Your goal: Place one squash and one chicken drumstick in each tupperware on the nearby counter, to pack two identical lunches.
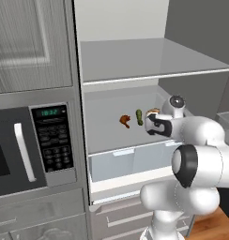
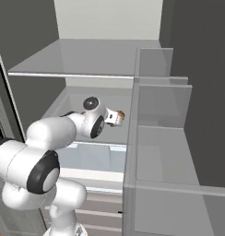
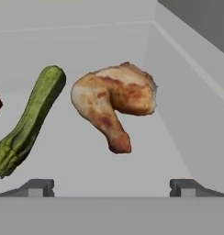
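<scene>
Hand view: gripper (image 3: 112, 188) spread wide before golden drumstick (image 3: 114, 102); zucchini (image 3: 27, 121) lay just beside, risked a bump.

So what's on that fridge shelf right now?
A zucchini with a large golden drumstick beside it, and a small reddish drumstick on its other side. The arm hides part of the shelf.

Bare shelf floor (image 3: 86, 170) lies before the drumstick (image 3: 114, 103); zucchini (image 3: 29, 121) and wall (image 3: 187, 114) flank it.
</scene>
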